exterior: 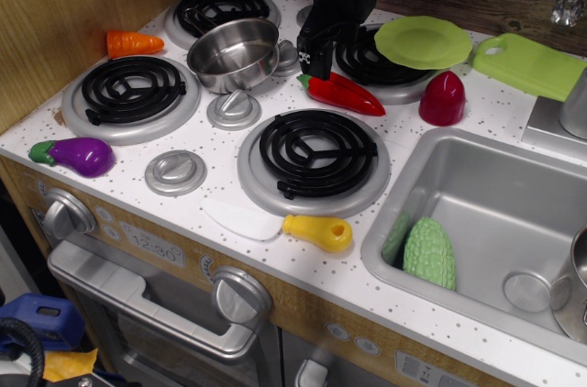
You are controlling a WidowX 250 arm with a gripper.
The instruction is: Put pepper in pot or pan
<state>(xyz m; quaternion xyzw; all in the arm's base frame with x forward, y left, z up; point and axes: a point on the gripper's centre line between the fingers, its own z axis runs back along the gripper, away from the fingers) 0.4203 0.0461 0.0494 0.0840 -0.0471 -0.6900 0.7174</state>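
Note:
The red chili pepper (347, 93) lies on the white stove top between the two right burners, its green stem end pointing left. The steel pot (235, 54) stands upright and empty just left of it, between the burners. My black gripper (315, 60) hangs right above the pepper's stem end, its tips close to or touching the pepper. The pepper still rests on the counter. From this angle the fingers overlap, so I cannot tell how wide they stand.
A green plate (423, 40) lies on the back right burner. A dark-red dome toy (443, 98), an orange carrot (132, 42), a purple eggplant (81, 155), a yellow-handled spatula (280, 224), a green cutting board (532, 63) and a sink (495, 213) with a green vegetable surround the area.

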